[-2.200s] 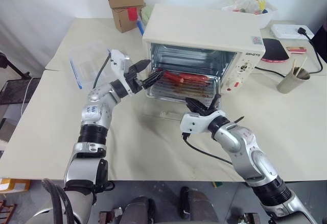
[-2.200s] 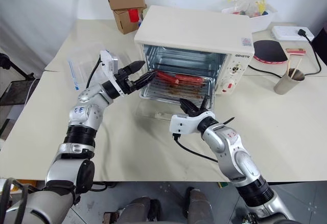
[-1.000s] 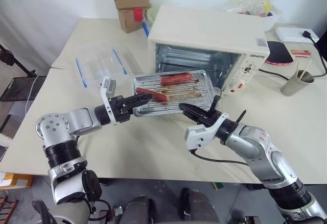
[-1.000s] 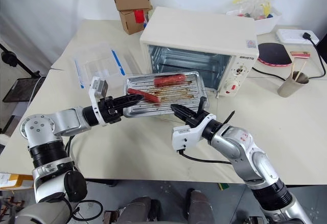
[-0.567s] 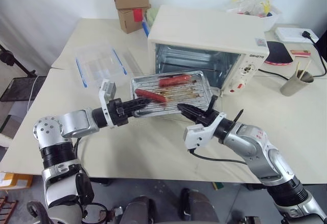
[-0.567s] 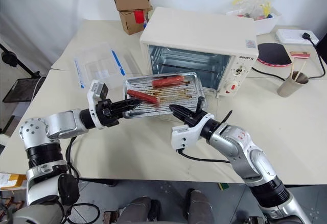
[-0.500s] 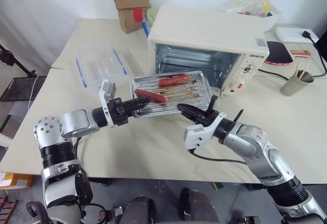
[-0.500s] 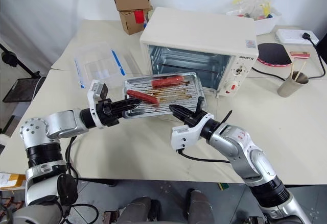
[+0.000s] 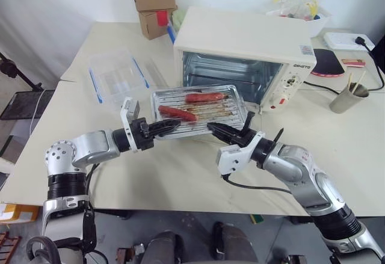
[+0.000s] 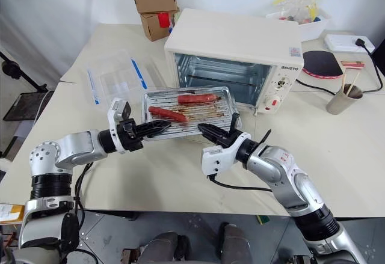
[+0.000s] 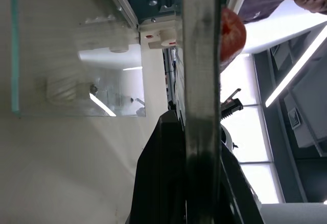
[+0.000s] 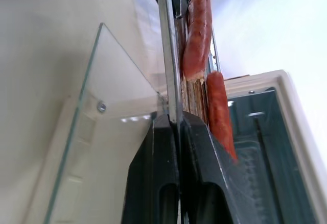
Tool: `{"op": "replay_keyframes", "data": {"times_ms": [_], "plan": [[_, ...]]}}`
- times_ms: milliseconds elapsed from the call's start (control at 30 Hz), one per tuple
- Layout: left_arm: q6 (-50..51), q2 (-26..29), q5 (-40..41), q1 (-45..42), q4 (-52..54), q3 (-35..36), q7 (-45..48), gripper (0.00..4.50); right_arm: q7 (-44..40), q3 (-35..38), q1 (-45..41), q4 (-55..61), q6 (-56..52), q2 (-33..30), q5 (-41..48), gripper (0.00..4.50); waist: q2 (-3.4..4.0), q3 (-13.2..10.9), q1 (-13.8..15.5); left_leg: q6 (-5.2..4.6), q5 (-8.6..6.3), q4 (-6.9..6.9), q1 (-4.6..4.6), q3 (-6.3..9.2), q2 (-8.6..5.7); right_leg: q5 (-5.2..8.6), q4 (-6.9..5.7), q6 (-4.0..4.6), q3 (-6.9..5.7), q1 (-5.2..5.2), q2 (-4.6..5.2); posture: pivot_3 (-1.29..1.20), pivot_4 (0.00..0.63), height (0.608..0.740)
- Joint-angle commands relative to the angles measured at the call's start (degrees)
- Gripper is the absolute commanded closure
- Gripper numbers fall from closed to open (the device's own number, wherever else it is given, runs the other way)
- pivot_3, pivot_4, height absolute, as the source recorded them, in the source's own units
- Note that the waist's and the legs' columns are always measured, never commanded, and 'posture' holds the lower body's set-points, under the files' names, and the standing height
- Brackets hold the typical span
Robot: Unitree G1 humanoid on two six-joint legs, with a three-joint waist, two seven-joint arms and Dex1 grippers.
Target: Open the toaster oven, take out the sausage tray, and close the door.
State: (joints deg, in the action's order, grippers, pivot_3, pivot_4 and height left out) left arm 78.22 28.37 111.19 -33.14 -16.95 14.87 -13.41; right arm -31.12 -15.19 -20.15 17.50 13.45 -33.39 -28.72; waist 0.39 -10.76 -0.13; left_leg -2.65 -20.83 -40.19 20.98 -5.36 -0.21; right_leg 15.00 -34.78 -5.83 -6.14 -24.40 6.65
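- Since a second ago, your left gripper [image 9: 161, 126] clamped onto the sausage tray [image 9: 197, 111], held out in front of the toaster oven [image 9: 243, 53].
- Right eye: your right gripper [image 10: 207, 131] pinched the tray's near edge.
- Left wrist: fingers [image 11: 162, 173] probably squeezed the rim.
- Right wrist: the door [image 12: 104, 132] lay open.

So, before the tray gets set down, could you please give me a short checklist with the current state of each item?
1. Left gripper shut on the sausage tray rim: ok.
2. Right gripper shut on the tray's near edge: ok.
3. Tray fully out of the toaster oven: ok.
4. Both sausages lying on the tray: ok.
5. Tray held level: cannot tell.
6. Door closed: not ok, it is folded down under the tray.
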Motion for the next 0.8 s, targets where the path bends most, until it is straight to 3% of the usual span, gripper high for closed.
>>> {"op": "replay_keyframes", "data": {"times_ms": [33,67,400,500,667,800], "plan": [[0.14,0.12,1.81,0.29,-0.81,1.50,1.01,4.44,-0.88,2.53,0.20,3.05,-0.56,0.49,4.90,4.50,0.00,0.00,0.00,0.00,0.00,0.00,0.00,0.00,0.00,0.00,0.00,0.00,-0.02,0.00,0.00,0.00,0.150,0.740],[0.58,-0.23,1.81,0.32,-1.32,2.15,1.58,4.50,-0.90,2.78,0.18,2.97,0.13,-0.05,4.85,3.93,0.00,0.00,-0.02,0.00,0.00,0.00,0.00,-0.01,0.00,0.00,0.00,0.00,-0.02,0.00,-0.01,0.00,0.150,0.740],[2.62,-1.63,1.81,7.27,-0.49,8.69,3.95,4.50,0.12,11.85,3.60,-1.00,10.93,-7.27,13.17,0.90,-0.01,0.01,-0.03,0.00,0.00,0.02,-0.01,-0.06,0.00,0.00,0.02,0.00,-0.06,0.00,-0.02,0.00,0.150,0.740],[2.27,-1.13,1.81,12.75,2.22,11.34,5.57,4.50,0.29,17.94,5.91,-8.45,15.85,-11.67,16.56,1.00,-0.02,0.01,0.02,0.00,0.00,0.02,-0.03,-0.09,0.00,0.00,0.03,0.00,-0.01,0.01,0.00,0.00,0.150,0.740],[-1.13,-1.96,1.81,21.32,7.94,18.39,6.94,4.50,-4.06,22.73,8.90,-21.60,22.78,-17.18,25.45,2.42,-0.03,0.01,-0.12,0.00,0.00,0.05,-0.05,-0.09,0.05,0.02,0.08,0.04,0.15,0.04,-0.01,0.00,0.150,0.740],[-6.03,-5.07,1.81,27.05,13.58,24.97,4.97,4.50,-10.01,23.69,7.20,-30.60,19.21,-15.36,36.26,3.79,-0.04,0.00,-0.38,0.01,0.01,0.13,-0.43,-0.18,0.15,0.08,0.15,0.14,0.21,0.36,-0.01,0.00,0.150,0.740]]}}
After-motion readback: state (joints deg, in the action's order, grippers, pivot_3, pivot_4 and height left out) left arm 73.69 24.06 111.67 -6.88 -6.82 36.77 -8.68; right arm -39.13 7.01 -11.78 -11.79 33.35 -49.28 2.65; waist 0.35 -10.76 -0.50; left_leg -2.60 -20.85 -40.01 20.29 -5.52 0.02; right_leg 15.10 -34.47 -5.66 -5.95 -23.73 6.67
